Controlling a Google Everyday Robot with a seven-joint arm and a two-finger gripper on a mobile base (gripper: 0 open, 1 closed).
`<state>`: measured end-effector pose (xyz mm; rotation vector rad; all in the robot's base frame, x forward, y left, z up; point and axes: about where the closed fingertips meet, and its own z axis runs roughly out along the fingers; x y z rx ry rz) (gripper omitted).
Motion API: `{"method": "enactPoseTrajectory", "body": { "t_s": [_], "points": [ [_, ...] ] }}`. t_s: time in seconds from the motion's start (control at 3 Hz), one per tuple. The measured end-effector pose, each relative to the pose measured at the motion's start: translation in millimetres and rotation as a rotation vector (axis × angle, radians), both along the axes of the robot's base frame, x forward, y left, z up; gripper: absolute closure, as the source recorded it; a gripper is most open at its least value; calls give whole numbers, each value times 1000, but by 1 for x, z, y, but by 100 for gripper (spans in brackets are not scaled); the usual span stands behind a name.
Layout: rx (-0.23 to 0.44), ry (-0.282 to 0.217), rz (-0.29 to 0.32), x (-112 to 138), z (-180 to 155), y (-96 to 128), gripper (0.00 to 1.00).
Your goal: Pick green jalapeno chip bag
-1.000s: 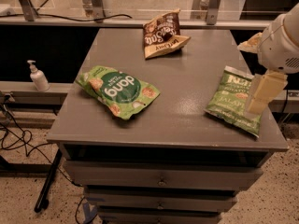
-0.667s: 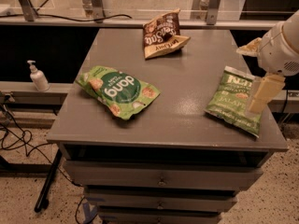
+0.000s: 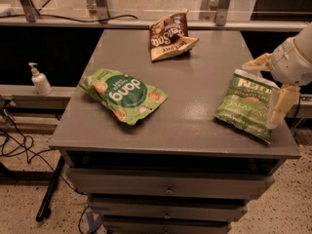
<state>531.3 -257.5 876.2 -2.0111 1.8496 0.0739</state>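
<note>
The green jalapeno chip bag (image 3: 247, 105) lies flat at the right edge of the grey table (image 3: 195, 82), its white top band toward the back. My gripper (image 3: 259, 95) hangs at the table's right side, just above the bag's right edge. It is open: one cream finger (image 3: 279, 107) points down along the bag's right side, and the other finger (image 3: 256, 62) sits behind the bag's top corner. It holds nothing.
A brighter green "dang" pouch (image 3: 123, 94) lies at the left middle of the table. A brown and cream snack bag (image 3: 170, 35) lies at the back. Drawers (image 3: 168, 185) sit below the tabletop. A pump bottle (image 3: 40, 80) stands on a ledge to the left.
My gripper has shifted slightly down and toward the front along the jalapeno bag's right edge. The bags have not moved.
</note>
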Motion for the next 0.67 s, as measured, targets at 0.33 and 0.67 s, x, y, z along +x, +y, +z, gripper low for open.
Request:
{"method": "enactPoseTrajectory", "body": {
  "t_s": [0.33,0.67],
  "points": [
    [-29,29,133,-6,-18,-15,0],
    [-81,8,217,-13,-31,-23,0]
  ]
}}
